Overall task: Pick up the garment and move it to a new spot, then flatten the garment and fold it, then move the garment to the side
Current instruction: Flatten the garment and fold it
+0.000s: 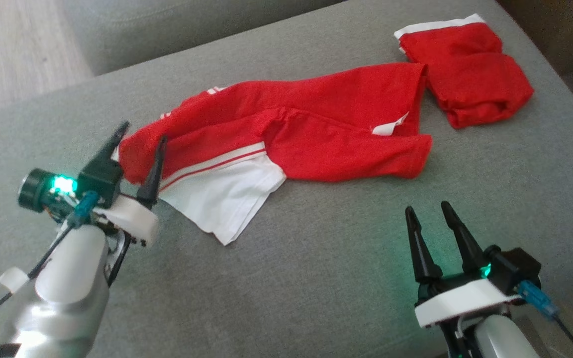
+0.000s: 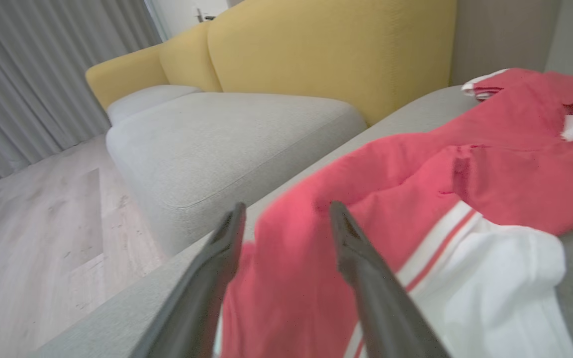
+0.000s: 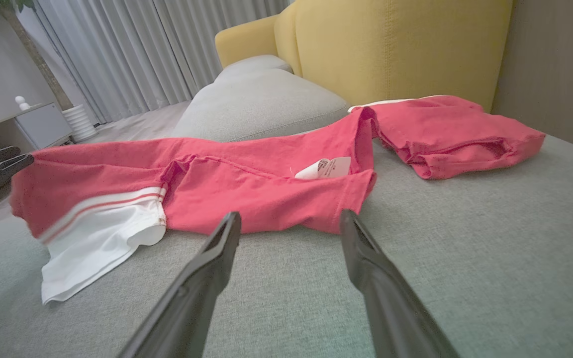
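Fingers, left point(image 1: 155, 169): spread wide on the left gripper point(image 1: 143, 133), straddling the near-left end of the rumpled red-and-white jersey shirt point(image 1: 326, 124). Cloth lies between them, but neither finger pinches it.
Fingers, right point(image 1: 422, 248): also wide apart, on the right gripper point(image 1: 428, 209), which is low over bare cushion just short of the shirt's near hem and holds nothing.
Shirt's place: stretched lengthwise across the broad grey fabric sofa cushion point(image 1: 316, 278), with its far end touching or just beside a small folded red garment with a white band point(image 1: 465, 74) (a separate piece, it seems).
Shirt's lie: not flat. The body is doubled over itself with a ridge along the middle, a white sleeve with red stripes point(image 1: 227, 199) sticks out towards the robot, and a white label point(image 1: 388, 128) is turned up.
Why the grippers sit so: one is near each end of the long axis, probably ready to take two edges and draw the cloth taut.
Step in hand: my reading is that the move to the new spot is done and the flattening is barely begun.
Risk: the left end lies close to the cushion's edge, above the pale wooden floor point(image 2: 33, 223), so a careless tug could drag the cloth off.
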Tool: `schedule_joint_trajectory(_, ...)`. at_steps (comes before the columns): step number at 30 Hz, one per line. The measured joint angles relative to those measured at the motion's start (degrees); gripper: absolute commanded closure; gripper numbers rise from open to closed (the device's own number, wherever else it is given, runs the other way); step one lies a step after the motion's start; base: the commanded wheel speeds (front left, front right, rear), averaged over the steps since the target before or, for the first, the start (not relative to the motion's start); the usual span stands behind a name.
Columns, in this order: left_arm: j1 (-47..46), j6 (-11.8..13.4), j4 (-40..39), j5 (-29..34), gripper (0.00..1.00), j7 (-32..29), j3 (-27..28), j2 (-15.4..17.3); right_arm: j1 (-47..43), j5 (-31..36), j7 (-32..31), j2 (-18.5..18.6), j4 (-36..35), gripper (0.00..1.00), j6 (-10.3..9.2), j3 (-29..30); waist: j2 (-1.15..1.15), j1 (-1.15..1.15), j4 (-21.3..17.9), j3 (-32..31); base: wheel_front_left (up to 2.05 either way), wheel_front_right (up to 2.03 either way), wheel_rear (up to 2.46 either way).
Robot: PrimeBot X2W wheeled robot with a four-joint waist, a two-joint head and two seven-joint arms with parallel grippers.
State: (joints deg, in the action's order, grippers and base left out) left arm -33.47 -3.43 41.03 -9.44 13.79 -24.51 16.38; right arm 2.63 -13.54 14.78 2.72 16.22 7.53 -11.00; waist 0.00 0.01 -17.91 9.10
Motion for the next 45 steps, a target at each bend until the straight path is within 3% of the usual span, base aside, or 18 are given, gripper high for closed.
schedule_joint_trajectory(8, 3.5, 5.7, -11.6, -0.2, 0.0, 0.7, 5.1, -0.4, 0.5, 0.6, 0.0, 0.0, 0.3, 0.0, 0.0, 0.4, 0.0, 0.0, 2.7, 0.5, 0.0, 0.0, 0.0)
schedule_joint_trajectory(13, 15.1, 9.6, -22.9, -1.1, 0.0, 0.7, 9.9, -2.6, 0.1, 0.6, 0.0, 0.0, 0.7, 0.0, 0.0, 0.8, 0.0, -0.01, 4.8, -0.9, 0.0, 0.0, 0.0)
schedule_joint_trajectory(16, 22.7, 10.3, -27.9, -1.1, 0.0, 0.7, 10.6, -5.4, 0.0, 1.1, 0.0, 0.0, 1.0, 0.0, 0.0, 1.0, 0.0, -0.01, 6.1, -2.1, 0.0, 0.0, 0.0)
schedule_joint_trajectory(21, 31.2, 8.3, -31.0, 0.1, 0.0, 0.7, 9.4, -10.0, -0.8, 1.5, 0.0, 0.0, 1.0, 0.0, 0.0, 1.2, 0.0, -0.02, 8.4, -3.9, 0.0, 0.0, 0.0)
schedule_joint_trajectory(27, 32.8, 4.5, -25.5, 5.0, 0.0, 0.7, 3.6, -10.9, -1.2, 1.6, 0.0, 0.0, 1.2, 0.0, 0.0, 0.8, 0.0, -0.01, 9.1, -3.7, 0.0, 0.0, 0.0)
schedule_joint_trajectory(35, 26.1, 1.9, -14.6, 8.7, 0.0, 0.7, -1.6, -11.6, -1.0, 1.9, 0.0, 0.0, 1.2, 0.0, 0.0, 0.3, 0.0, -0.01, 7.4, -1.8, 0.0, 0.0, 0.0)
schedule_joint_trajectory(45, 16.3, 2.3, -3.4, 10.5, 0.0, 0.7, -4.7, -12.7, 0.7, 1.9, 0.0, 0.0, 1.2, 0.0, 0.0, -0.4, 0.0, 0.0, 4.5, 1.8, 0.0, 0.0, 0.0)
